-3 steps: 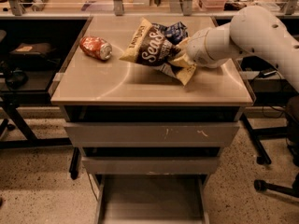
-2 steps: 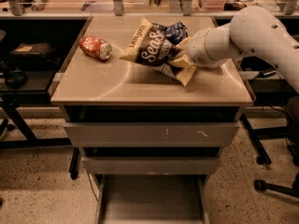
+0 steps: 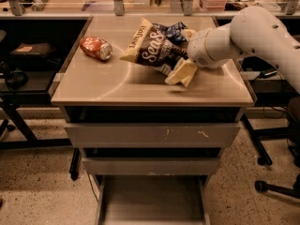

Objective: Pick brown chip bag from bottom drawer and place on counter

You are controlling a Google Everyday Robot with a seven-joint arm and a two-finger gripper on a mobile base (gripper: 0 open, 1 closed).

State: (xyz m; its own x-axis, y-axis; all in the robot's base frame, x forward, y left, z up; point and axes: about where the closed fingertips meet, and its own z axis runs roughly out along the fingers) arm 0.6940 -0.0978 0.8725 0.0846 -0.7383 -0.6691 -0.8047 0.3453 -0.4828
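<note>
The brown chip bag point(image 3: 151, 49) with white lettering is tilted over the middle of the beige counter point(image 3: 98, 86). Its left tip is raised and its right end is at my gripper point(image 3: 181, 72). The gripper reaches in from the right on a white arm, just above the counter, and is open at the bag's right end. The bottom drawer point(image 3: 152, 201) stands pulled open below, and its grey tray shows nothing inside.
A dark blue chip bag point(image 3: 175, 30) lies right behind the brown one. A crushed red can point(image 3: 96, 48) lies on the counter's left. Two wider grey drawers point(image 3: 152, 134) are closed. Dark tables and chair legs stand on both sides.
</note>
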